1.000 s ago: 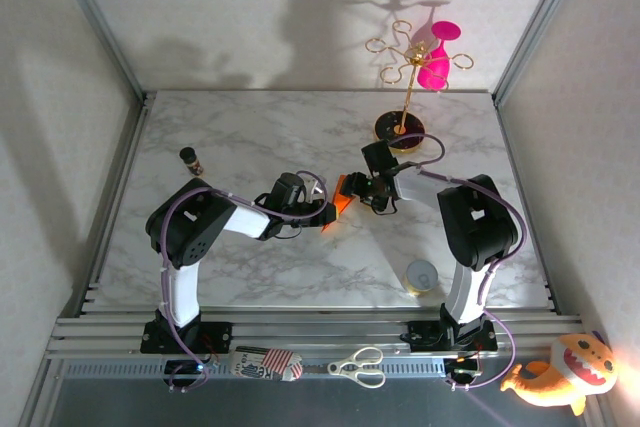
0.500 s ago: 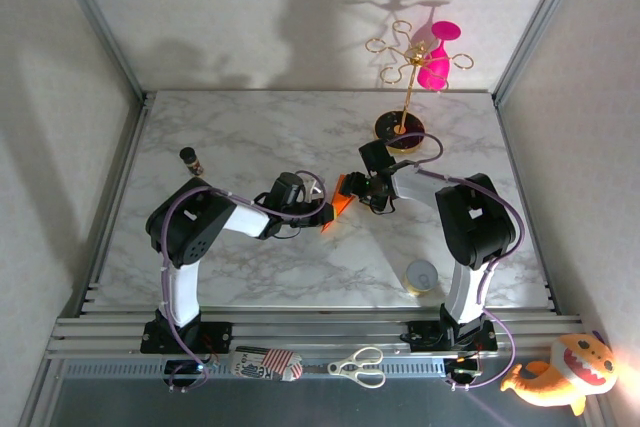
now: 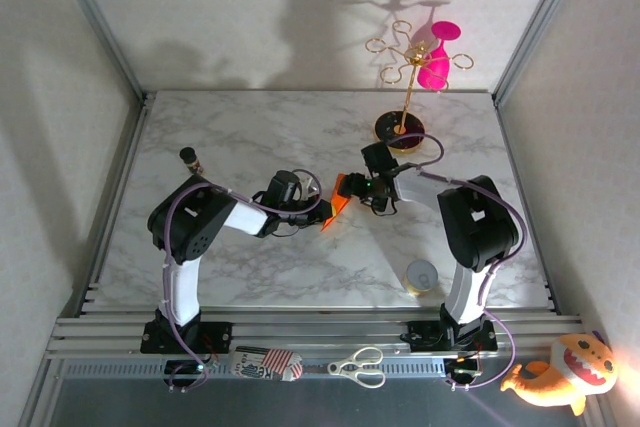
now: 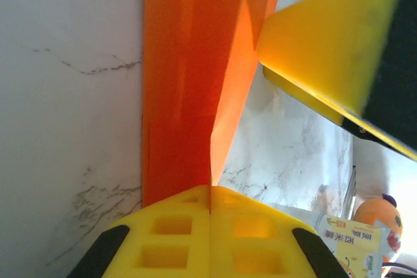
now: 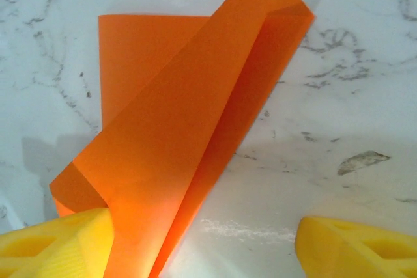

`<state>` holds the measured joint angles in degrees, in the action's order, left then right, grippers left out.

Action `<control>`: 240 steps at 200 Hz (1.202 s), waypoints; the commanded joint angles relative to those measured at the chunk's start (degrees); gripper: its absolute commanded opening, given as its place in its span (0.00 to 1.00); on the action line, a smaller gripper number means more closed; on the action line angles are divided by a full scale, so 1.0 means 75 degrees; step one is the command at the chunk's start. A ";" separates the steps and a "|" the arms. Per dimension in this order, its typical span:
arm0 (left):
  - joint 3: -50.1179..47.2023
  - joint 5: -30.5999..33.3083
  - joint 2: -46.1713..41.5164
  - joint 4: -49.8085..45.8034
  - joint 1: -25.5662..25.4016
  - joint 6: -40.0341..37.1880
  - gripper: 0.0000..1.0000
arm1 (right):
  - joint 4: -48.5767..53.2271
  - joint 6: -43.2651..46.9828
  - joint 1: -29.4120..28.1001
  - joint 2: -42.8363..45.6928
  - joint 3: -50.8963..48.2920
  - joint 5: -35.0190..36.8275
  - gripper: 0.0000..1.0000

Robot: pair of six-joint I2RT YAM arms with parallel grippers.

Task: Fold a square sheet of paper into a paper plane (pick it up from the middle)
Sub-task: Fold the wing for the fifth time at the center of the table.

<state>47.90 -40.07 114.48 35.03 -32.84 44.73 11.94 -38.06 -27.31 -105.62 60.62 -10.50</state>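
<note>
Though partly hidden from above, the folded paper point(image 3: 341, 199) sat midway across the table point(image 3: 250, 132), one end pinched by the left gripper point(image 4: 210, 193); the right gripper point(image 5: 207, 242) stood spread beside it.

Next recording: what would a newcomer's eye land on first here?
The bright orange paper, partly folded, lies at mid-table between the two arms. The left claw is pinched shut on it, and the right claw stands open next to it. Then come the pink glass hanging on the gold stand at the far right, and the orange plush toy beyond the table's near right corner.
</note>
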 commanded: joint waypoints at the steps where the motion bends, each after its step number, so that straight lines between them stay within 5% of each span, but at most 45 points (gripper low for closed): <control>1: -0.0163 0.0117 0.0354 -0.0560 0.0147 0.0215 0.00 | -0.0965 0.0754 0.0144 -0.0612 -0.0860 -0.0524 0.78; 96: -0.0191 0.0105 0.0465 -0.0519 0.0207 0.0353 0.00 | 0.0314 0.1049 -0.0094 -0.1531 0.0008 0.0558 0.72; 140: -0.0156 0.0141 0.0474 -0.0763 0.0207 0.0165 0.09 | 0.0918 0.0766 -0.0322 -0.2043 0.0471 0.1275 0.74; 240: -0.0145 0.0211 0.0535 -0.0880 0.0207 0.0221 0.04 | 0.0818 0.0643 -0.0370 -0.1691 0.0444 0.1058 0.76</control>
<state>48.14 -42.17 115.35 35.83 -32.03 46.94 23.38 -33.87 -30.63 -111.13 68.95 -2.39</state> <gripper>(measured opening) 0.052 0.758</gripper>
